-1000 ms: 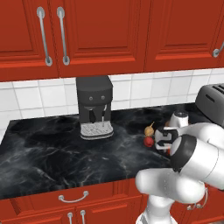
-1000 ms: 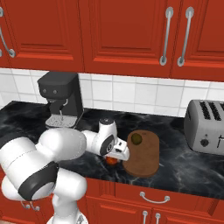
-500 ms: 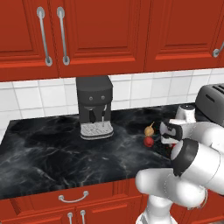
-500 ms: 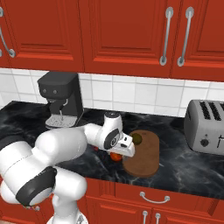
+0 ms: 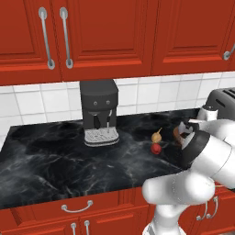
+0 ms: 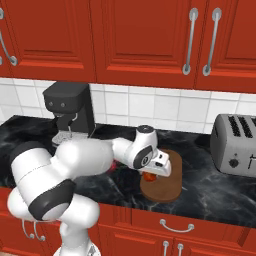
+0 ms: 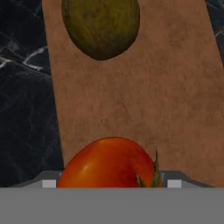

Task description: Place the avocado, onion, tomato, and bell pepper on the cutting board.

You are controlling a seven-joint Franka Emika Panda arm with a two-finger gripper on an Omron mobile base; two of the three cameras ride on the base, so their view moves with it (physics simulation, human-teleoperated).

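My gripper (image 6: 150,173) is shut on the tomato (image 7: 109,162), a red round fruit with a green calyx, and holds it just above the cutting board (image 6: 167,189). In the hand view the dark olive avocado (image 7: 100,26) lies on the brown cutting board (image 7: 131,96) beyond the tomato. Left of the board on the black counter, the tan onion (image 5: 156,136) stands with its stem up. A small red fruit (image 5: 156,148) lies right in front of it, the bell pepper as far as I can tell. My arm hides most of the board in the left base view.
A black coffee machine (image 5: 98,112) stands against the tiled wall at the left. To the right of the board is a silver toaster (image 6: 235,145). The black marble counter (image 5: 55,160) ends above red drawers, and red cupboards hang overhead.
The gripper has carried the tomato sideways from the counter beside the board to a spot over the board. The onion and the other red fruit have stayed put.
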